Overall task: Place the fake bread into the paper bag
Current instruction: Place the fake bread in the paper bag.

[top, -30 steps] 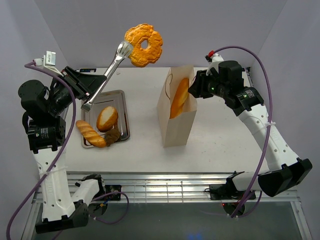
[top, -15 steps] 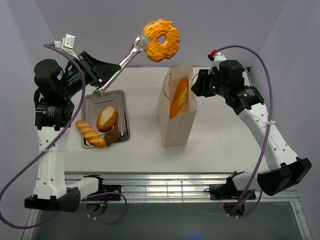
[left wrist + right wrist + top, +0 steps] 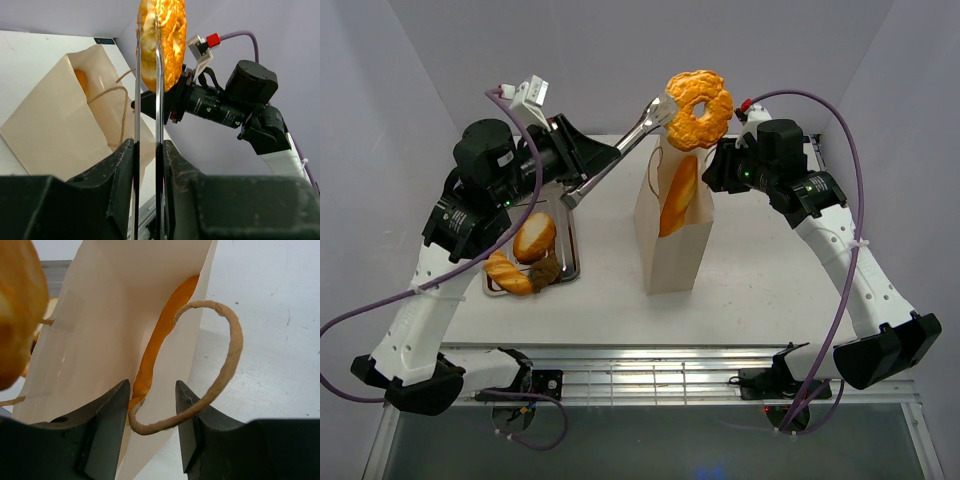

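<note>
In the top view the left gripper [image 3: 605, 160] is clamped on the tongs [image 3: 638, 128], whose tips pinch the donut [image 3: 698, 108] at the bag's [image 3: 670, 250] 12 o'clock, over the far rim of its mouth. I judge it should come toward 6 o'clock and go down edge-on beside the loaf [image 3: 680, 195] before the tongs ease, since it looks nearly as wide as the mouth. The right gripper [image 3: 712, 170] sits at the mouth's 3 o'clock. In the left wrist view the tong arms run between the pressed fingers [image 3: 120, 170] up to the donut at 12 o'clock. In the right wrist view the jaws stand half apart astride the rim and handle [image 3: 227, 360]. They do not pinch yet. The donut is at 10 o'clock.
</note>
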Robot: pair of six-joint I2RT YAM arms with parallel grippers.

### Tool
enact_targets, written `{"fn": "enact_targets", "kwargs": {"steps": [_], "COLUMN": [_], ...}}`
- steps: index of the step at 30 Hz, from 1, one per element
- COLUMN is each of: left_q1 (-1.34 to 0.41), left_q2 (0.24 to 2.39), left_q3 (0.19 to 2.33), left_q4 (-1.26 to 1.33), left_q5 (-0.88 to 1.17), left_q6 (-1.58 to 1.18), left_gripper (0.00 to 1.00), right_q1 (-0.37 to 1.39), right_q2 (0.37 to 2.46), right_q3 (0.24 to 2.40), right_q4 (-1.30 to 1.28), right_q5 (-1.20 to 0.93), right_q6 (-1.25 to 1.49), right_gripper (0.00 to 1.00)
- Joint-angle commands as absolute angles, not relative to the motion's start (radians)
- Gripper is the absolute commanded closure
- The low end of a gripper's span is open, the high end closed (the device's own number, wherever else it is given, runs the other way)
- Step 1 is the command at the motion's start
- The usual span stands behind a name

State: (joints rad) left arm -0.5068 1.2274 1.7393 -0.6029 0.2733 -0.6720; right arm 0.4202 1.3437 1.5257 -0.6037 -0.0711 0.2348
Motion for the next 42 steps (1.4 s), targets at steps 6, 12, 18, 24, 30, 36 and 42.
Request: {"fn": "enact_targets", "kwargs": {"steps": [6,12,18,24,30,36,42], "left_q1": [-0.719,-0.732,-0.732,-0.732,-0.732,-0.736,-0.738], "left_q2": [1.135,1.077,1.035,1.052,1.094,1.101,1.098], "left_q3": [1.687,1.655,1.609,1.638,1.666,1.677,1.667], "left_q4": [-0.641,-0.713,-0.738,-0.796,-0.851,-0.857,-0.853], "left_q5": [0.015,-0.080,-0.097,-0.118,-0.130,-0.118,-0.104], "left_q6": [-0.690,-0.709,-0.730,-0.726,-0.716,-0.709,-0.709], "left_gripper": [1.00,1.00,1.00,1.00,1.00,1.00,0.80], "right_q1": [0.414,0.411,0.407,0.407,0.405,0.405,0.405], "right_q2": [1.341,1.339,1.342,1.353,1.361,1.367,1.373], "right_q3": [1.557,1.540,1.537,1.540,1.552,1.552,1.555], "right_q4": [-0.565,-0.555,-0.548,-0.543,-0.543,-0.543,-0.538], "right_q5": [-0.046,-0.040,-0.046,-0.054,-0.057,-0.063,-0.069], "right_q6": [0.239,0.238,0.241,0.242,0.242,0.242,0.245], "right_gripper": [0.53,0.55,0.56,0.58,0.59,0.59,0.59]}}
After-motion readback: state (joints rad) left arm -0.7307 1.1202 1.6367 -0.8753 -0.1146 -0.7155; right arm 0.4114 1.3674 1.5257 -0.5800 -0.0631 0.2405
